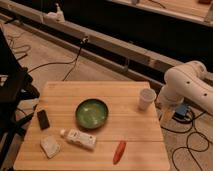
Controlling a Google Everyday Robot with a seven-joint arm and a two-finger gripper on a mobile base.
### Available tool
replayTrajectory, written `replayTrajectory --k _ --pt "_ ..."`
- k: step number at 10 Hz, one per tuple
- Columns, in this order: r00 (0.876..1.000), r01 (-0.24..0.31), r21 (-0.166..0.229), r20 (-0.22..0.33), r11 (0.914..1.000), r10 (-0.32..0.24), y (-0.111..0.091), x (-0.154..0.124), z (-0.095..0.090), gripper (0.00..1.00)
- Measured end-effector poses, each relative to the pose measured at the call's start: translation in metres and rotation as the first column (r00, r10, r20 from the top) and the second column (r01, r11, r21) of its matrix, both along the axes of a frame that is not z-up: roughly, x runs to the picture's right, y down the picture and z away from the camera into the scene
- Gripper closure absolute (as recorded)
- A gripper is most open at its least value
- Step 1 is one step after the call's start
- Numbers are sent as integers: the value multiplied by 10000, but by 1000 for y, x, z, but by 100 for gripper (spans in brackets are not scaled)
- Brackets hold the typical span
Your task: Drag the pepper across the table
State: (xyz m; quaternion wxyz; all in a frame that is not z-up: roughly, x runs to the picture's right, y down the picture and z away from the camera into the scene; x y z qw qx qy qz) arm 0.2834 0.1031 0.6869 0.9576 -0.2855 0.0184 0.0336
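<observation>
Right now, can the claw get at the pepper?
Probably yes: the claw hangs beside the table, by the cup, and the pepper lies alone near the front edge with nothing between them.

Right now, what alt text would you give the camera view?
A red-orange pepper lies untouched near the front edge of a wooden table, right of a white tube, with a green bowl behind. The robot's pincer hangs off the table's right side, beside a white cup, away from the pepper.
</observation>
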Motion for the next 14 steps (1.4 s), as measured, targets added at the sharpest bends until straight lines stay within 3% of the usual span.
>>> replayTrajectory --k 2,4,5,6,7,8,9,11,12,13,14 --pt "9999 0 -79 118 10000 1 -8 -21 6 35" --pt "9983 444 -24 387 9990 -443 -4 -42 8 35" --pt "9922 1011 53 723 9949 -1013 3 -54 9 35" --pt "9757 1802 146 1244 9835 -1806 15 -68 8 35" --pt "9498 2570 292 1767 9660 -2581 30 -81 7 35" --pt "9081 3448 550 2329 9370 -3479 48 -95 5 35" --pt "8740 4003 743 2688 9134 -4049 62 -105 3 35" --pt "7835 5085 1104 3519 8539 -5121 101 -126 -1 35" --pt "7199 5629 1280 4094 8165 -5605 126 -137 -6 35" --pt "6633 5993 1501 4568 7863 -5927 143 -146 -12 35" --pt "6205 6231 1673 4889 7641 -6131 155 -153 -18 35"
